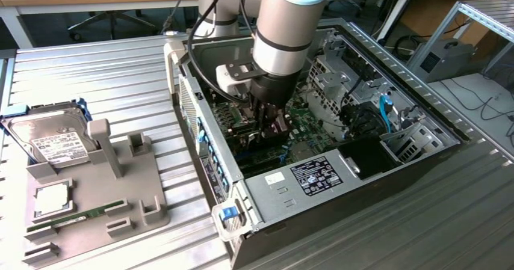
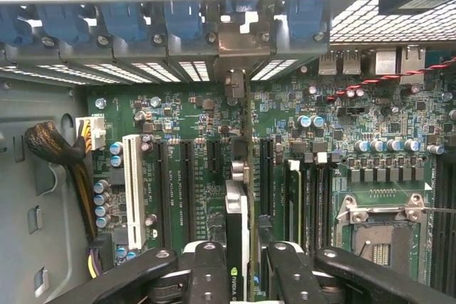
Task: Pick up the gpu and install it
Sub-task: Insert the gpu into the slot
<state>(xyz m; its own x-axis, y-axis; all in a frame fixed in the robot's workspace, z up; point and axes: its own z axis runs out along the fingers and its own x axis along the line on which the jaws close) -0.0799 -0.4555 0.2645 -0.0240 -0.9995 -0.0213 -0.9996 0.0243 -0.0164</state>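
A: Where's your hand (image 2: 241,265)?

B: Down inside the open black computer case (image 1: 337,216), clamped on the thin dark gpu card (image 2: 237,208) (edge-on), which stands upright over the green motherboard's (image 2: 320,140) slots.

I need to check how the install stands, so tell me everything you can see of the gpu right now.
The gpu stands on edge between the fingers of the gripper, seen edge-on from the wrist view as a thin card with a dark body, a pale side face and a small green logo near the grip. Its silver metal bracket reaches to the rear slot openings of the computer case. It sits over the green motherboard, in line with the dark expansion slots; whether it is fully seated cannot be told.
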